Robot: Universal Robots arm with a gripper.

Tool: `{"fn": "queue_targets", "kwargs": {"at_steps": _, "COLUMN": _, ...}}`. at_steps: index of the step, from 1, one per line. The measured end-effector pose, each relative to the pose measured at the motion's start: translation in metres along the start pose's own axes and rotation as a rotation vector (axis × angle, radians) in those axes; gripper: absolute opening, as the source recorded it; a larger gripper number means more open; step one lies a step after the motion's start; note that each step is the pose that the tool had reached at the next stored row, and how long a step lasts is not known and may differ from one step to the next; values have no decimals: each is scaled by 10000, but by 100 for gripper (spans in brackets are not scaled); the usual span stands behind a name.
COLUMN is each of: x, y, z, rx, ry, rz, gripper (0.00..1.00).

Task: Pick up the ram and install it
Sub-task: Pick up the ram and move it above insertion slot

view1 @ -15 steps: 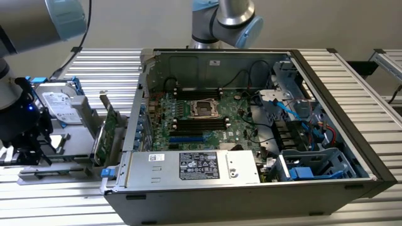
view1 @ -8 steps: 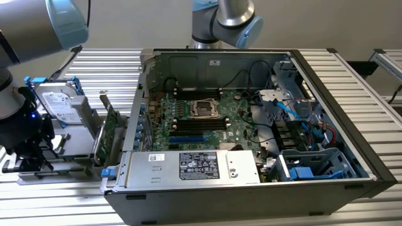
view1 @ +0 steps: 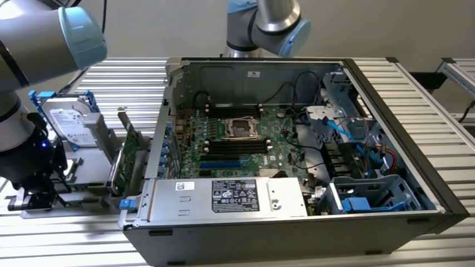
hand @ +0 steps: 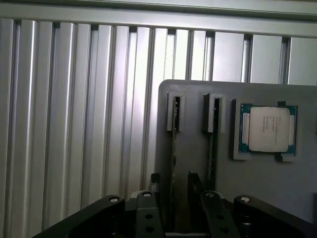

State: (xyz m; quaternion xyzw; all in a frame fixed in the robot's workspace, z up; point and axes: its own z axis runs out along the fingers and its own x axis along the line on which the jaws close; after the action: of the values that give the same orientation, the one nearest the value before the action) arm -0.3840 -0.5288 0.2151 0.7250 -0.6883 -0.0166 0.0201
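Grey metal marks the holder plate (view1: 85, 183), which lies on the ribbed bench (view1: 126, 72) in the exterior view. The arm's dark claw (view1: 35, 194) hangs low over the plate's end at the exterior view's left. A hard drive (view1: 70, 119) stands at the far side of the plate, and a large green expansion card (view1: 130, 150) stands upright along its edge at the exterior view's right. Beyond that edge sits the open computer case (view1: 386, 139), with the motherboard (view1: 237, 139) exposed inside it. In the wrist view the plate (hand: 277, 188) carries two narrow slots side by side. The ram (hand: 174, 144) stands on edge in one slot and a second stick (hand: 214, 139) in the other. A processor chip (hand: 268, 129) lies flat in a square pocket beside the second stick. The claw (hand: 173, 184) is spread, with one of its fingers (hand: 193, 182) on each side of the ram. Small gaps show between them and the ram, so they are not pinching it.
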Motion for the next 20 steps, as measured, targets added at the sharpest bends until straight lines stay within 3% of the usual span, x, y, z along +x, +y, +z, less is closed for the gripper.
{"fn": "queue_targets", "kwargs": {"at_steps": 11, "x": 6, "y": -11, "z": 200, "rx": 1, "ry": 0, "rz": -2, "gripper": 36}}
{"fn": "queue_targets", "kwargs": {"at_steps": 20, "x": -14, "y": -13, "z": 212, "rx": 2, "ry": -1, "rz": 1, "gripper": 36}}
